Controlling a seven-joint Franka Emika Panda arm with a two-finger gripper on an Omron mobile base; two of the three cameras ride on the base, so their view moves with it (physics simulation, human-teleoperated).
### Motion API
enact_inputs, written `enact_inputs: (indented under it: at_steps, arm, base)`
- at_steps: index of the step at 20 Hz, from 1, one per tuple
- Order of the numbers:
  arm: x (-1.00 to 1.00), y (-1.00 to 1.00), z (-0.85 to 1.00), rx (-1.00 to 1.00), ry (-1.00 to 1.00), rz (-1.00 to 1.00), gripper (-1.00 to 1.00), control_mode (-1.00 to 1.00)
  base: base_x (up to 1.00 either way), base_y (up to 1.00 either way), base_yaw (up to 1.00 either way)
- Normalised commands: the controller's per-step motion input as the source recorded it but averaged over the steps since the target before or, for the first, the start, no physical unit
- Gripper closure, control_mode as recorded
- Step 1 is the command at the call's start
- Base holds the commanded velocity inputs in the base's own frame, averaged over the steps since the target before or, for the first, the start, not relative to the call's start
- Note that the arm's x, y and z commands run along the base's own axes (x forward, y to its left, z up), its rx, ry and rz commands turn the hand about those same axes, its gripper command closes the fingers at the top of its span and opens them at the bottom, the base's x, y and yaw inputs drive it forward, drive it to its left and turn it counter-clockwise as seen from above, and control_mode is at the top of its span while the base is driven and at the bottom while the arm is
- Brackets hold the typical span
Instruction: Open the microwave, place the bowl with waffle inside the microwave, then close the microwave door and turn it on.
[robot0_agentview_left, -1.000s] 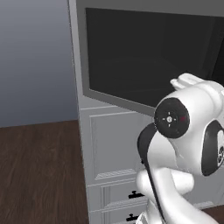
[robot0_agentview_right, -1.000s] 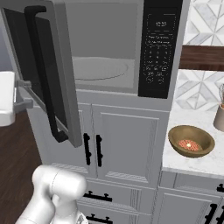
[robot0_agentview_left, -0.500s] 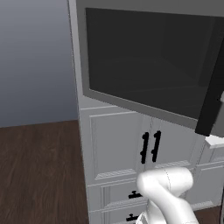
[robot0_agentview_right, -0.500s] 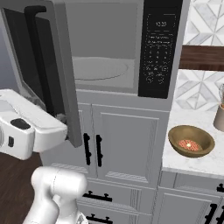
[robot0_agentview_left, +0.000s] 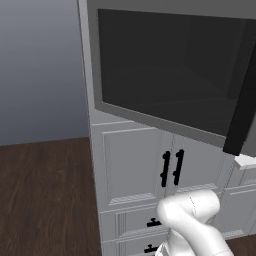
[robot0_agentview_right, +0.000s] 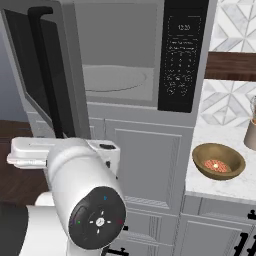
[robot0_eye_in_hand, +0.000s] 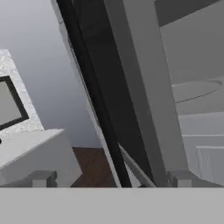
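Microwave door (robot0_agentview_right: 42, 75) hangs wide open, jaws spread empty beside its handle (robot0_eye_in_hand: 94, 100), clearing the way for the bowl (robot0_agentview_right: 218, 161) waiting on the counter (robot0_agentview_right: 220, 145).

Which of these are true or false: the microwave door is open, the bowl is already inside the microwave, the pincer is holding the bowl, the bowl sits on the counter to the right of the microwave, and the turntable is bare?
1. The microwave door is open. True: it is swung out to the left.
2. The bowl is inside the microwave. False: it is outside, on the white counter.
3. The pincer holds the bowl. False: its jaws are open and empty, by the door's black handle.
4. The bowl sits on the counter to the right of the microwave, lower down. True.
5. The turntable is bare. True: nothing rests on it.
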Motion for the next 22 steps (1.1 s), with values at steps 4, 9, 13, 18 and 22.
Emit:
enact_inputs:
  at_steps: [4,9,13,18,22]
  arm:
    - [0.47,-0.23,-0.16,0.25,-0.15,0.84,-1.0,-1.0]
    - [0.31,-0.58,-0.03,0.24,-0.34,0.75,-1.0,-1.0]
    - [0.46,-0.41,-0.13,0.18,-0.21,0.6,-1.0,-1.0]
    - [0.93,-0.16,-0.15,0.02,0.15,0.07,-1.0,-1.0]
    - [0.31,-0.84,-0.06,0.0,0.06,0.0,-1.0,-1.0]
  base:
    - [0.0,0.0,0.0]
    - [0.0,0.0,0.0]
    - [0.0,0.0,0.0]
    - [0.0,0.0,0.0]
    - [0.0,0.0,0.0]
